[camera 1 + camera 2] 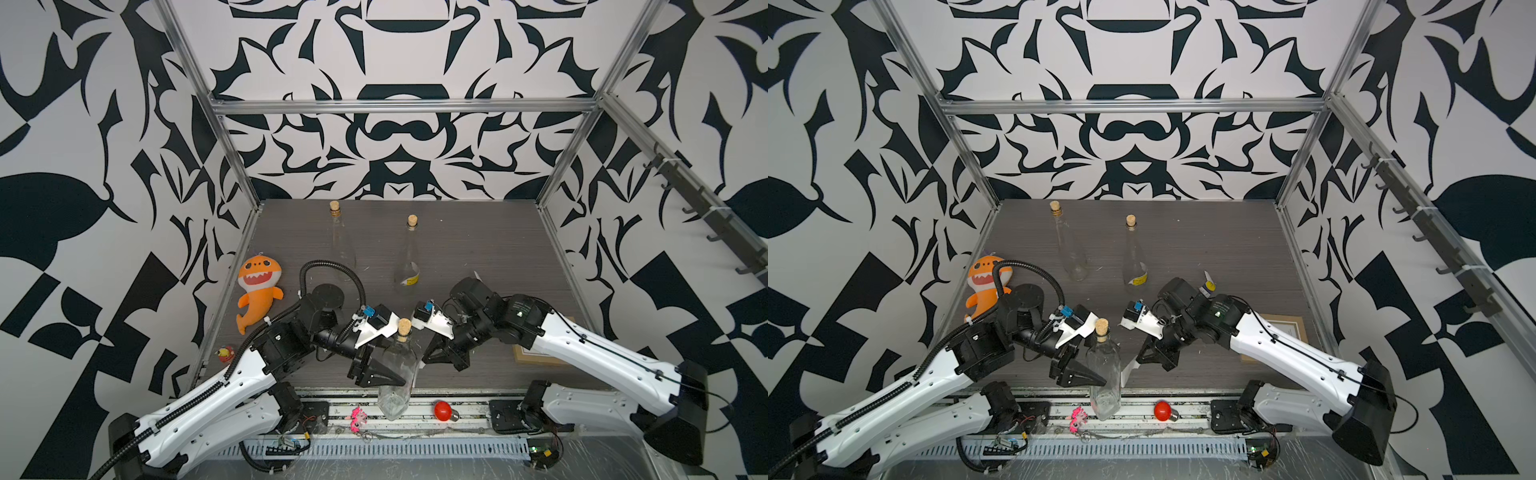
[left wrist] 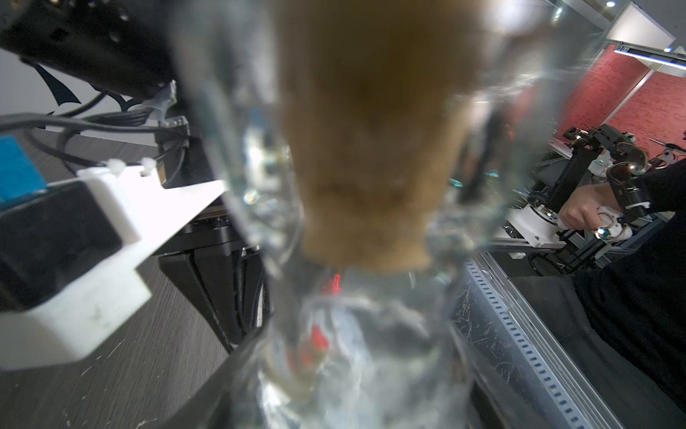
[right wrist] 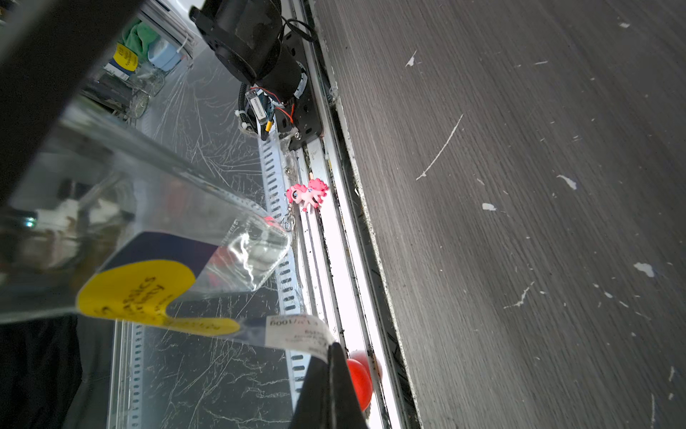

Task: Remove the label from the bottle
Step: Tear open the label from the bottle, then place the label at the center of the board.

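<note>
Closed right gripper (image 3: 333, 371) pinches the label (image 3: 297, 330) by its free white end; beyond, the yellow part adheres to the corked glass bottle (image 3: 167, 208), clamped by the left gripper (image 1: 395, 374). Peel judged half complete; full detachment remains.

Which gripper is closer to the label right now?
Right. The right gripper is shut on the peeled end of the label; the left gripper holds the bottle by its body.

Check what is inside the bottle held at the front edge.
A cork plugs the neck, and the bottle looks empty through its clear glass. The left gripper covers part of the body, so that stretch cannot be checked.
</note>
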